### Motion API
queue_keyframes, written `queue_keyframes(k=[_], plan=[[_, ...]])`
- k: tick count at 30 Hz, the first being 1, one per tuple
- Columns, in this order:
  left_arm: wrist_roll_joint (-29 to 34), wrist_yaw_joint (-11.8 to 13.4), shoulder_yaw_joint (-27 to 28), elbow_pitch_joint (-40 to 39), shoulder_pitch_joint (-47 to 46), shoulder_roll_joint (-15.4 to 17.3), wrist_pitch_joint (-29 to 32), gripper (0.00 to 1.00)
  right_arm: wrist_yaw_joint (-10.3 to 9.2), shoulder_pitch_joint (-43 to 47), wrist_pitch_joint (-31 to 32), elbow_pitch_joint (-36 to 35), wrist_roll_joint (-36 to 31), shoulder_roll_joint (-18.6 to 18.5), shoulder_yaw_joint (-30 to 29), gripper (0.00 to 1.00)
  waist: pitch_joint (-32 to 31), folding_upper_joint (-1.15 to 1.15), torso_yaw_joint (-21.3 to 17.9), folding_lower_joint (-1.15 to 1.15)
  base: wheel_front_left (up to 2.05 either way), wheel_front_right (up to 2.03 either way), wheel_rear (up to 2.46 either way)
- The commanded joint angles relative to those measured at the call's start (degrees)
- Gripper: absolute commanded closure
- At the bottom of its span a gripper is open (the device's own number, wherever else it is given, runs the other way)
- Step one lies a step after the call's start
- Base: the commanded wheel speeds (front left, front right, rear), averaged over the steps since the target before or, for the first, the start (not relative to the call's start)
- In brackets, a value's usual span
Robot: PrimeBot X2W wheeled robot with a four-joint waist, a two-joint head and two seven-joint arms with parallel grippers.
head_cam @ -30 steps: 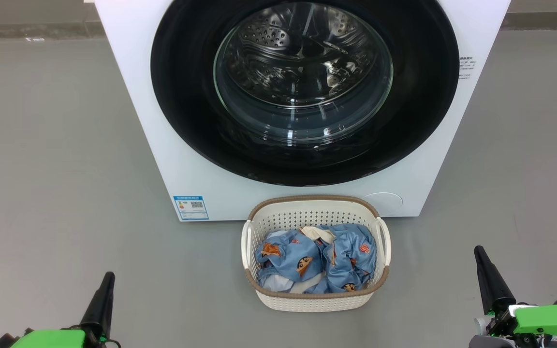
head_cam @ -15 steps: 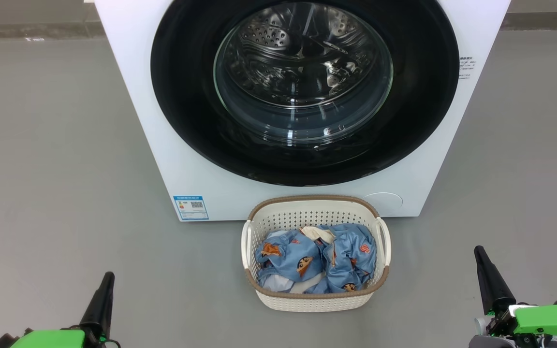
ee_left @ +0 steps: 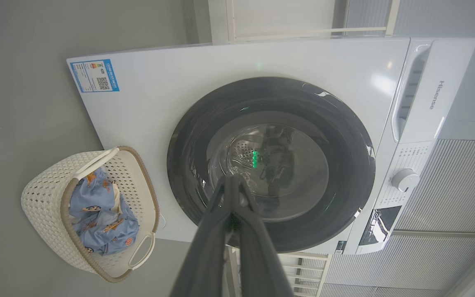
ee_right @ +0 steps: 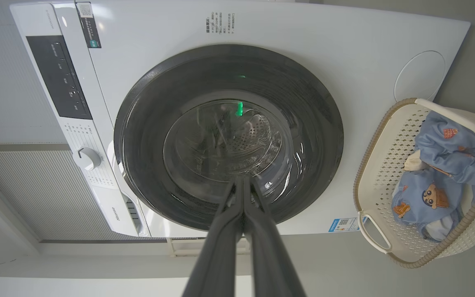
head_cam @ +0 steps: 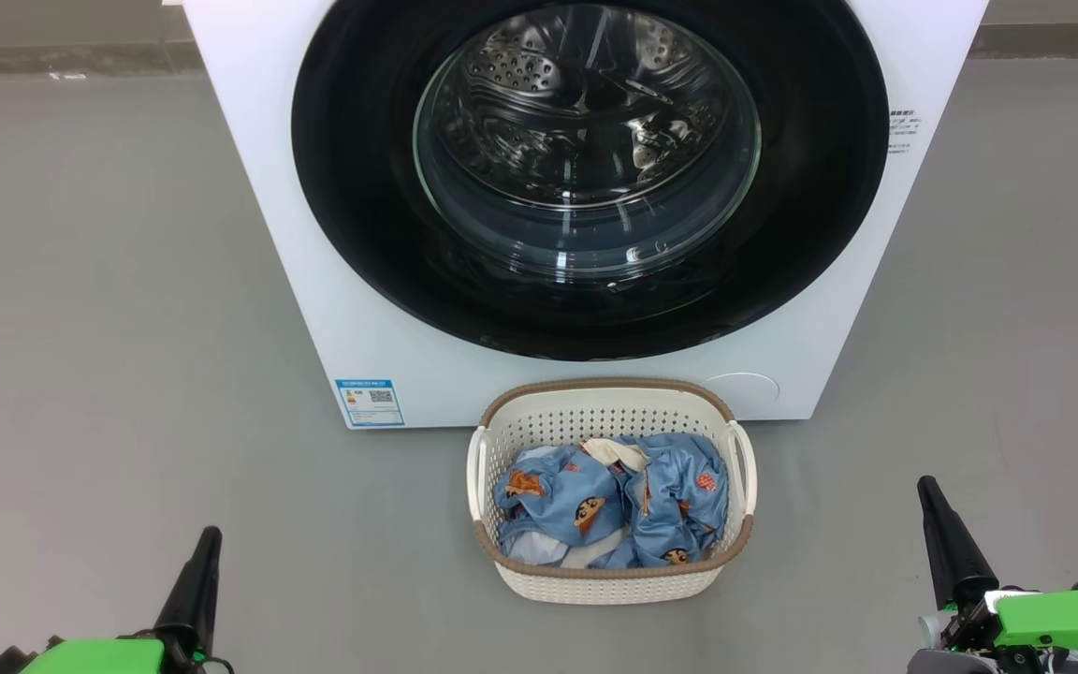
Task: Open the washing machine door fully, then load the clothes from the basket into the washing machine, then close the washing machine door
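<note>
Far left, out in front of the washing machine [head_cam: 352, 309] and off its left corner, the left gripper [head_cam: 210, 538] points toward the machine. Its two dark fingers [ee_left: 210, 247] are pressed together into one tip, and it holds nothing. Low on the left of the machine's front sits the blue label sticker [head_cam: 370, 402]. Centre now: the washing machine door [head_cam: 361, 187] lies closed, flat against the front. It's a glossy black ring around the bulging glass window [head_cam: 586, 140], and the perforated steel drum shows through. Just below the door, the basket [head_cam: 606, 384] stands upright on the grey floor [head_cam: 109, 328], close to the machine's front. The clothes [head_cam: 614, 510] are bunched inside it, blue fabric with orange-brown cartoon faces and a bit of white cloth. Far right, off the machine's right corner, the right gripper [head_cam: 927, 489] has its fingers together too. It is empty, well apart from the basket, and in its wrist view it aims at the door.
</note>
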Motion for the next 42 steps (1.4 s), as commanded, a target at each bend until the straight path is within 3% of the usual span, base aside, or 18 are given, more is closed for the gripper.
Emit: queue_keyframes(k=[1,21,22,29,33,42], plan=[[0.7,-0.2,2.0,-1.0,-2.7,0.8,0.4,1.0,0.09,-2.5,0.4,-1.3,-0.5,-0.1,1.0,1.0,0.0,0.0,0.0,0.0,0.0,0.0,0.0],[0.8,-0.2,2.2,-1.0,-2.7,0.7,0.5,1.0,0.09,-2.6,0.5,-1.3,-0.6,-0.1,0.9,1.0,0.0,0.0,0.0,0.0,0.0,0.0,0.0],[0.2,0.0,0.1,0.1,0.1,-0.2,0.2,0.0,0.0,0.1,0.0,0.2,0.0,0.1,-0.2,0.0,0.0,0.0,0.0,0.0,0.0,0.0,0.0],[0.7,0.0,0.0,0.0,0.6,-0.3,-0.6,0.0,0.0,0.6,-1.0,0.5,-0.4,0.2,0.5,0.0,0.0,0.0,0.0,0.09,0.0,0.0,0.0],[1.2,0.0,-0.2,-0.6,0.8,-0.1,-1.2,0.0,0.01,0.6,-1.7,0.4,-1.3,0.2,1.0,0.0,0.0,0.0,0.1,0.02,0.0,0.0,0.0],[4.8,0.0,-1.3,-1.5,0.9,1.1,-2.9,0.0,0.01,0.6,-3.1,-0.4,-6.9,0.1,1.6,0.0,0.1,0.0,0.3,0.0,0.0,0.0,0.0]])
